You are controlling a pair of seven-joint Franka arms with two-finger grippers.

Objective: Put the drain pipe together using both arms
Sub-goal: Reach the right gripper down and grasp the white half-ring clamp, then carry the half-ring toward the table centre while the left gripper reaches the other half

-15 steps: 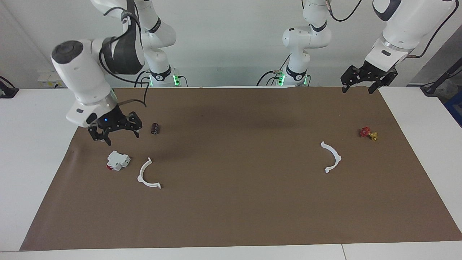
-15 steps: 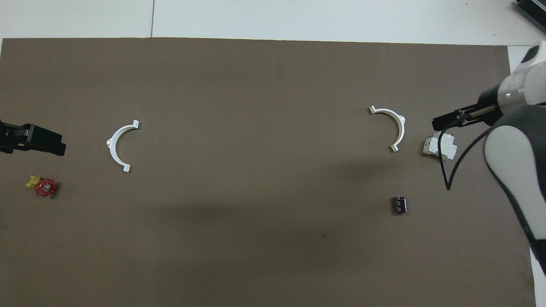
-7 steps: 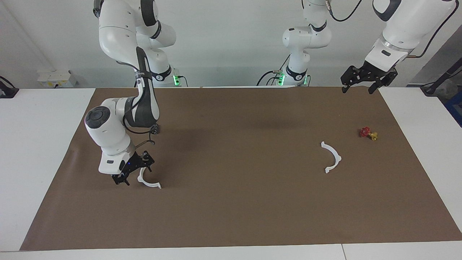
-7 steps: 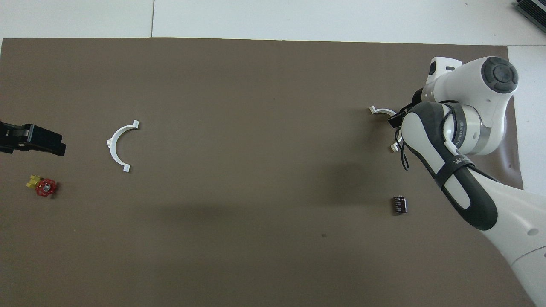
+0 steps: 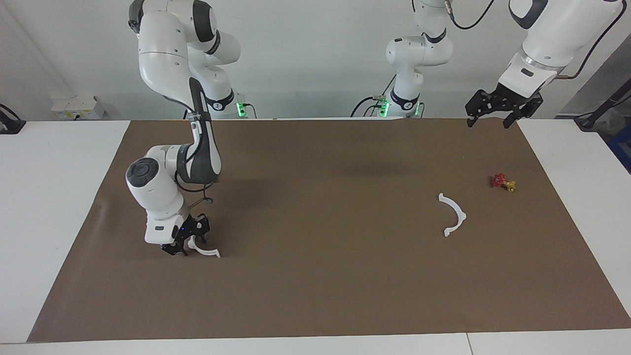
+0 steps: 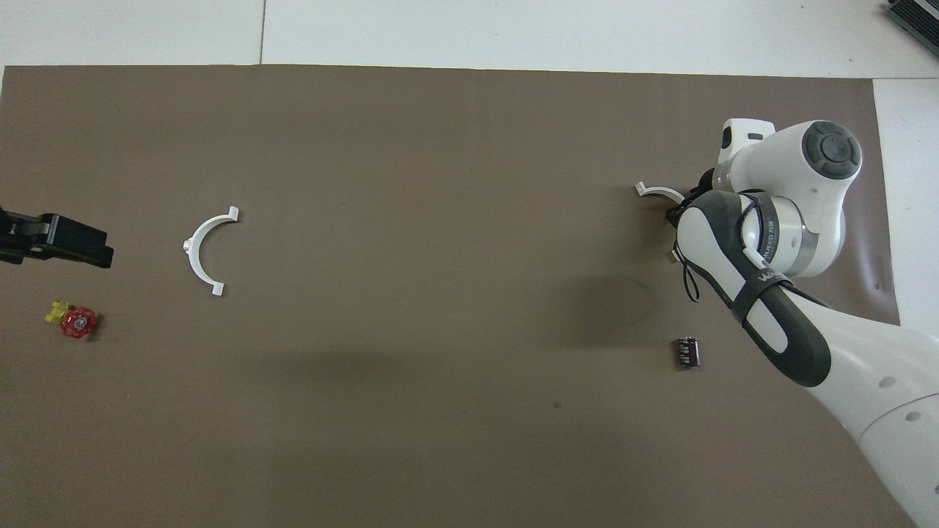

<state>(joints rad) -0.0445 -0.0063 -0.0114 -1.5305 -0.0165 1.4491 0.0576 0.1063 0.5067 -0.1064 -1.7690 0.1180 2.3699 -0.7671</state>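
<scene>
Moved since earlier: right arm (image 5: 162,197) has swung down from over the white blocky part to the half-ring arc at its own end of the worktop; left arm unchanged.
Right pincer (image 5: 186,245): low at the worktop, set over the middle of the nearby arc; whether its fingers are apart or clamped on the arc cannot be told.
Left pincer (image 5: 496,109): fingers apart, empty, raised over the brown mat's left-arm edge, about midway along; arm waiting.
Drain pipe, first arc (image 5: 206,251): white half-ring, flat on the mat toward the right arm's end, its middle under the right pincer; mostly hidden by the arm in the overhead view.
Drain pipe, second arc (image 5: 454,214): white half-ring, flat on the mat toward the left arm's end, well apart from the first.
Red and yellow valve (image 5: 503,182): nearer the left-arm edge than the second arc.
Black cylinder (image 6: 687,352): on the mat near the right arm.
Brown mat (image 5: 320,276): covers the worktop's middle.
</scene>
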